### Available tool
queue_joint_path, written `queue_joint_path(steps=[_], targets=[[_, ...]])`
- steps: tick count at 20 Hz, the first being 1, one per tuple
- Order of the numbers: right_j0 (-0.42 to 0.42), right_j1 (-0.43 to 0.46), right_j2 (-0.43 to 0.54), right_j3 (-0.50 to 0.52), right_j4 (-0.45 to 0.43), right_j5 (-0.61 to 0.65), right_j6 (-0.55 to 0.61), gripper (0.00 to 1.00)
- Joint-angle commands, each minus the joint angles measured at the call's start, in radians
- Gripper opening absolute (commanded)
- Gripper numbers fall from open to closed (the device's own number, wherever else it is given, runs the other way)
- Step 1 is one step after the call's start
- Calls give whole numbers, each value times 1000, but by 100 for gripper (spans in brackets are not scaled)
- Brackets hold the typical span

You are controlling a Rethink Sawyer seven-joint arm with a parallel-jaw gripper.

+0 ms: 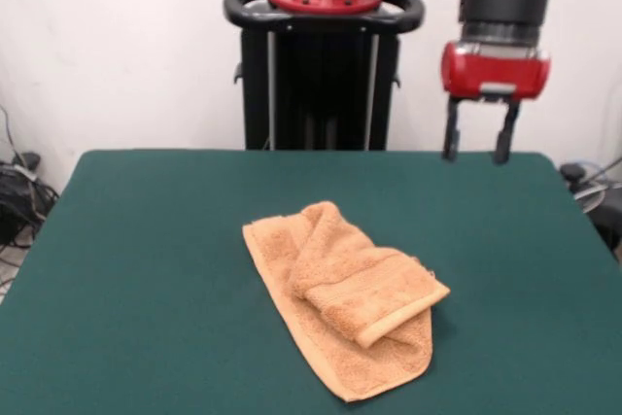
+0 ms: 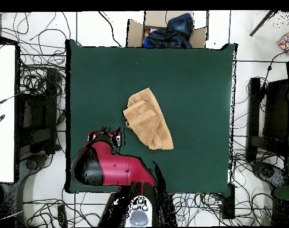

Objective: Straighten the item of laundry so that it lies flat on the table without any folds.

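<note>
Towel [image 1: 350, 303] lies folded over itself at centre of the worktop [image 1: 136, 240], its long axis running from upper left to lower right in the front view. It sits lower left of the tool [image 1: 478, 155], well apart. Arm hangs upright, tool raised, fingers spread, empty.

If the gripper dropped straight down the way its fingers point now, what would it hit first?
Probably bare table. The open gripper hangs above the worktop, fingers down, well clear of the folded towel; depth is uncertain.
</note>
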State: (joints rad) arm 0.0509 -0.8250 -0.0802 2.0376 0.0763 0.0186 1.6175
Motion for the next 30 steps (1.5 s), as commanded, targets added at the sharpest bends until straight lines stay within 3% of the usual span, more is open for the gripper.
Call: queue_joint_path(steps=[1,4,15,21,30], targets=[[-75,138,10,-136,28,65,141,100],[-54,177,-23,-145,24,25,154,100],[-148,233,29,-134,-38,-128,166,100],[-287,199,134,-127,-117,-77,106,100],[-322,260,162,-156,-159,-111,124,100]])
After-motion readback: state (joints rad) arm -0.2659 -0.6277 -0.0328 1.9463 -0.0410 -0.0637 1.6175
